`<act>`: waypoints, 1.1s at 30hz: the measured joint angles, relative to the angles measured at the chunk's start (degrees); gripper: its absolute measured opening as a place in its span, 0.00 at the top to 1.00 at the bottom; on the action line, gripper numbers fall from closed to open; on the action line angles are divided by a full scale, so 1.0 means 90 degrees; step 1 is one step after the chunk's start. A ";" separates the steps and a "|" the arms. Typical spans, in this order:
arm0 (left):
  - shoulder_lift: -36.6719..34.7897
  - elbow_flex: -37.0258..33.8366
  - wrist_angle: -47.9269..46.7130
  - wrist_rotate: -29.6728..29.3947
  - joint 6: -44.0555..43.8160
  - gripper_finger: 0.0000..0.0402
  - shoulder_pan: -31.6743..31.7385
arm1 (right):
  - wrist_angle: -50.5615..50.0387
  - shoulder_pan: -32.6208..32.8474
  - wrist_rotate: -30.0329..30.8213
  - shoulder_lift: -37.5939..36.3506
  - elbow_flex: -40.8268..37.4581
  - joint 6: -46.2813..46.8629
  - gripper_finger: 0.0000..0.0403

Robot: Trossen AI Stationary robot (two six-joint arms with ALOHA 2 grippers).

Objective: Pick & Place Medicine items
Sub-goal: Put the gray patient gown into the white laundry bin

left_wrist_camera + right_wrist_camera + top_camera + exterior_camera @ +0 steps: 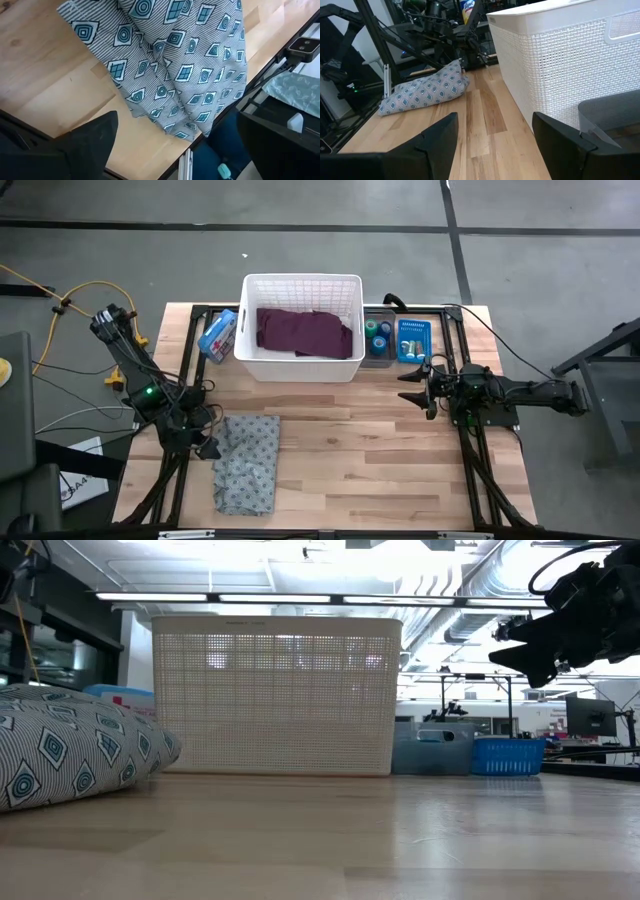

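The medicine items I can make out are green and blue tape rolls (378, 337) in a small grey bin (379, 356) right of the white basket. A blue tray (413, 340) beside it holds more small pieces. My left gripper (209, 447) hovers open at the left edge of the grey patterned cloth (247, 462), which lies crumpled on the table. In the left wrist view the cloth (175, 65) lies beyond the gripper (185, 150), untouched. My right gripper (412, 385) waits open and level at the table's right side, pointing left, nothing between its fingers (440, 140).
A white lattice basket (300, 365) at the far middle holds a purple cloth (305, 332). A blue-and-white package (218, 335) lies left of it. In the low view the basket (275, 695), grey bin (432, 748) and blue tray (508, 755) stand in a row. Bare wood spans the near middle.
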 joint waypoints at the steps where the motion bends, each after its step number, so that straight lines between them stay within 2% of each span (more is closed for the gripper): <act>1: 0.0000 0.0000 -0.0008 -0.0002 -0.0018 0.02 -0.0013 | 0.0000 0.0001 0.0000 0.0000 -0.0001 0.0000 0.40; 7: 0.0000 0.0000 -0.0090 -0.0010 -0.0038 0.01 -0.0029 | 0.0000 -0.0001 0.0000 0.0000 0.0000 -0.0002 0.40; 15: 0.0000 0.0000 -0.0076 0.0233 -0.0732 0.01 -0.0032 | 0.0000 -0.0001 0.0000 -0.0002 -0.0002 -0.0002 0.40; 25: 0.0002 0.0000 -0.0061 0.0000 0.0219 0.01 -0.0030 | 0.0001 -0.0001 0.0000 -0.0002 -0.0002 -0.0002 0.40; 33: 0.0002 0.0000 -0.0066 -0.0051 0.0110 0.01 0.0024 | 0.0000 -0.0001 0.0000 -0.0001 0.0000 0.0000 0.40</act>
